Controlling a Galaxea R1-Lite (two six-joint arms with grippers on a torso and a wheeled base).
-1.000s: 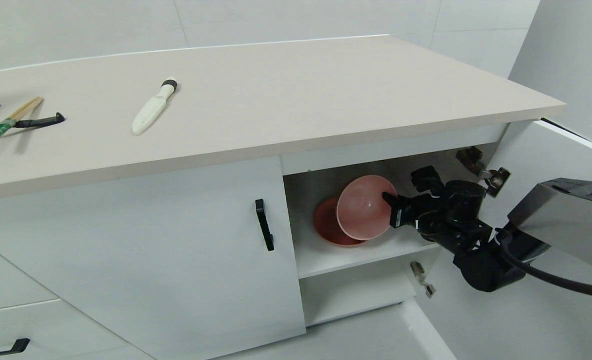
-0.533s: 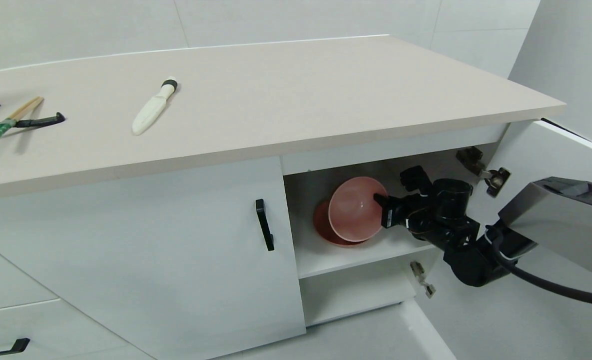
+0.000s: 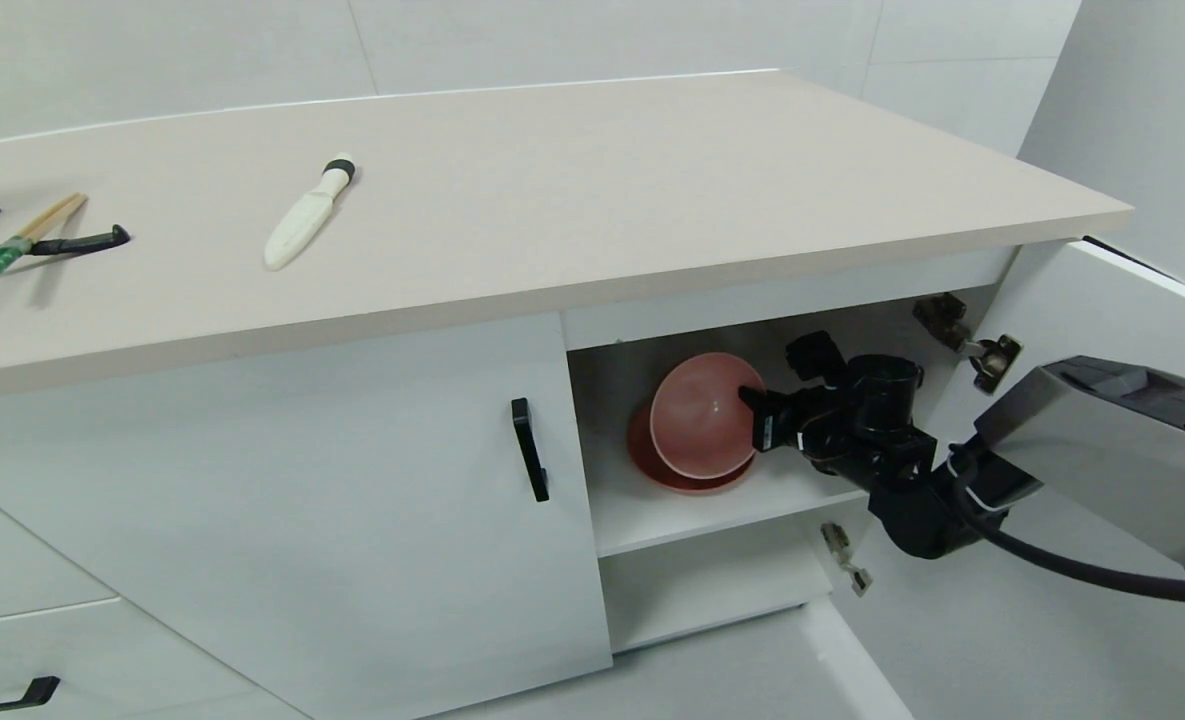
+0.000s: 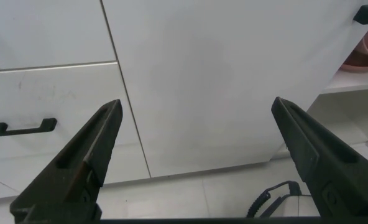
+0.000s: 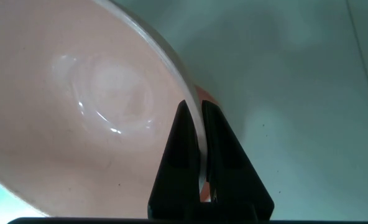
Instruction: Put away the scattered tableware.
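Mid-right, the right gripper [image 3: 755, 418] clamps the pink bowl [image 3: 697, 415] by its rim (tilted); levelling first should nest it in the red dish [image 3: 642, 450].

My head camera looks down over the surface [image 3: 552, 180] into the open cabinet [image 3: 614, 395], lower right. Right wrist camera sits hard against the pink bowl [image 5: 78, 106] inside it; left wrist faces the closed door [image 4: 202, 81].

Pale pink bowl [image 3: 702, 415], deeper coral-red dish [image 3: 657, 465], black right gripper [image 3: 755, 412], plain white cabinet door [image 3: 352, 520] with black handle [image 3: 530, 450], plain beige countertop [image 3: 602, 170], cream knife [image 3: 302, 220] with black band, tan chopsticks [image 3: 27, 235] with green band at far left.
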